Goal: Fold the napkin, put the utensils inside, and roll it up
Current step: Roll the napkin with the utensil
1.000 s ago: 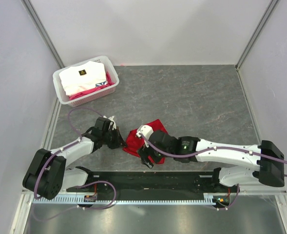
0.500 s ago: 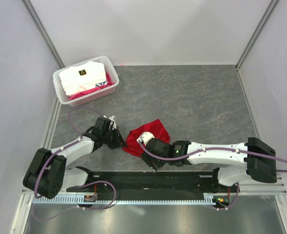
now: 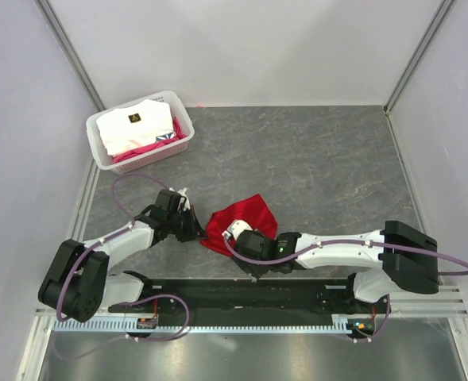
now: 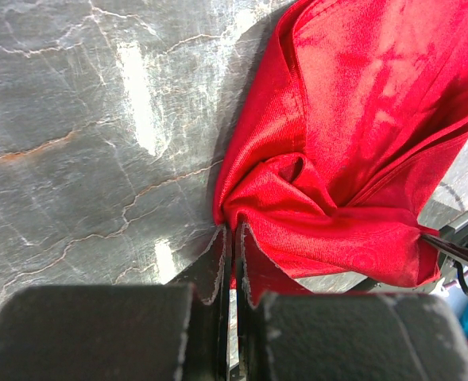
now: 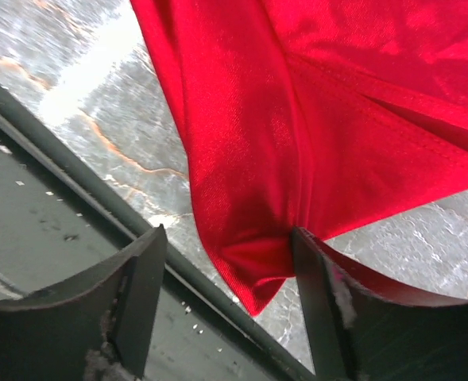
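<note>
- you were on the fold step as far as i could judge: the napkin [image 3: 241,216] lay bunched up, not flat, at the near middle of the table [image 3: 321,159], just on the far side of the black rail [image 3: 218,290].
- your left gripper [image 4: 232,252] was clamped tight on the napkin's left edge, with cloth pinched between the fingers.
- your right gripper [image 5: 226,246] had its jaws spread wide around the napkin's near corner. one finger touched the cloth but nothing was gripped.
- next move, i'd guess: close the right one on that corner, then draw the two apart to spread the cloth before any fold.
- couldn't spot the spoon in any view.
- the white basket [image 3: 98,151] at the far left held white and pink fabric items [image 3: 134,127], well apart from the napkin.
</note>
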Motion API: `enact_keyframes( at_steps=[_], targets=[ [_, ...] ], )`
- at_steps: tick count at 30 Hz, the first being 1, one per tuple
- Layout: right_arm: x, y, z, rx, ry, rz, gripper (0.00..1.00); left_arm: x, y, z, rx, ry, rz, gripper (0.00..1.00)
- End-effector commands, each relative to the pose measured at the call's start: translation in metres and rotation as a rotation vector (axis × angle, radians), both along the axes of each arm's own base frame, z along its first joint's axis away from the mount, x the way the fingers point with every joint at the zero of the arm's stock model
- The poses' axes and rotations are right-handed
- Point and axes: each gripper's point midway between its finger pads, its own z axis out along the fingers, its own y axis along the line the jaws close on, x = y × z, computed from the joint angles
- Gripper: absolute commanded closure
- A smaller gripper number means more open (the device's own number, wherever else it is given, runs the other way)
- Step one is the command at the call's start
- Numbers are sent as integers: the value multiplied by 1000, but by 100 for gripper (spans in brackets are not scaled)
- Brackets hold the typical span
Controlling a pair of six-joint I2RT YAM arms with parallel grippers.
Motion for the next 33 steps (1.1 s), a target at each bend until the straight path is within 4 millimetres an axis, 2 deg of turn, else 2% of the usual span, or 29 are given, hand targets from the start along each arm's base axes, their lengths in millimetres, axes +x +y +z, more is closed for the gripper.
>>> enact_keyframes(
  at_steps=[1,6,10,14,17,19,24,25,28,31,33],
  targets=[
    [7,-7,-12,-28,-17,2,30,6,0,5,14,-5,2,98],
    [7,-16,-22,-30,16,3,39,7,-1,6,11,-7,-1,98],
    [7,-9,-22,46,69,37,52,8,-2,7,10,-12,-2,98],
    [4,-10,-25,89,134,59,63,11,-2,11,7,-22,1,98],
    [-3,-17,-32,125,233,66,66,14,0,15,19,-32,14,98],
    [1,-17,-32,159,263,51,67,16,0,20,19,-49,17,98],
    [4,-17,-38,196,337,39,68,25,5,30,42,-95,41,81],
    [3,-18,-42,191,353,37,69,27,6,33,52,-106,50,73],
    [2,-17,-45,211,395,40,69,32,10,39,69,-134,61,56],
    [2,-17,-47,230,429,27,69,35,12,44,76,-160,64,47],
    [2,-17,-48,254,455,21,70,37,9,48,61,-182,57,45]
  ],
)
